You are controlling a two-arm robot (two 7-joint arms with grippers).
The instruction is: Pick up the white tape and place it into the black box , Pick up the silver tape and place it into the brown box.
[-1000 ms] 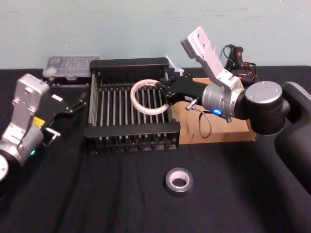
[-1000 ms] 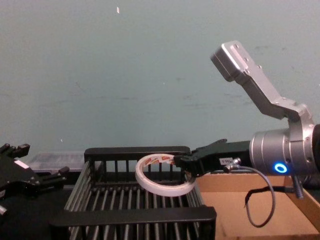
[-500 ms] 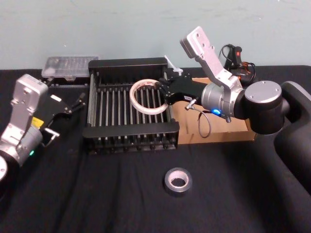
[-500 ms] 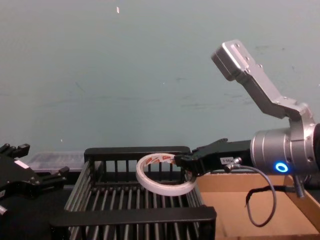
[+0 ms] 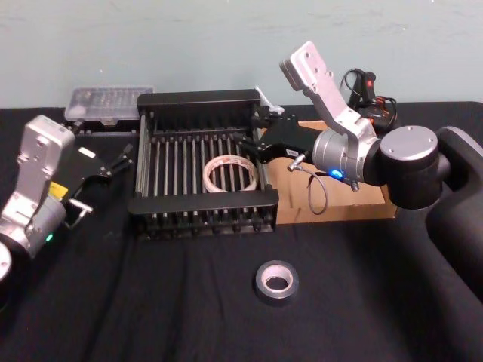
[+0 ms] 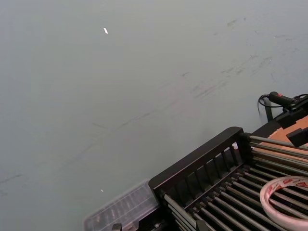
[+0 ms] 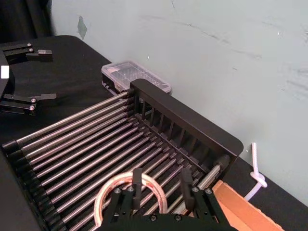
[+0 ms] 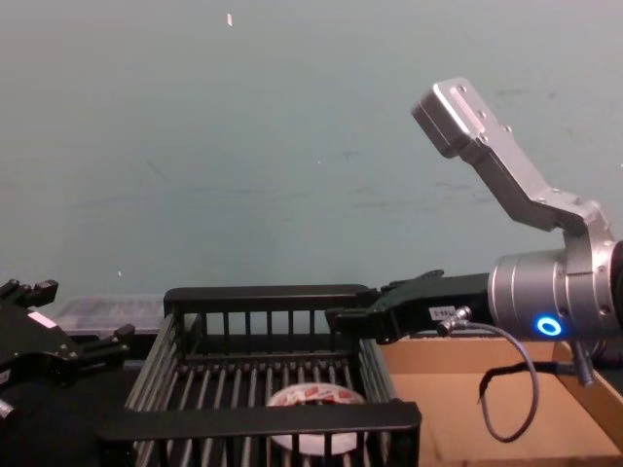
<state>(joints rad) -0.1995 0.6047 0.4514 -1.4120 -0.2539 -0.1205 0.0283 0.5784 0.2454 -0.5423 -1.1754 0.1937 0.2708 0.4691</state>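
The flat white tape roll (image 5: 208, 175) lies in the black slatted plastic basket (image 5: 204, 202), under the open right end effector (image 7: 161, 178). The left end effector (image 7: 47, 74) waits open by the left edge. The small grey-silver tape roll (image 5: 264, 280) near the black surface's (image 5: 151, 302) front edge looks light and stiff: pinch its wall.

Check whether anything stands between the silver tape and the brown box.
Nothing visible lies between the silver tape and the brown box but bare cloth. The right gripper, open, hangs over the black box, its arm above the tray.
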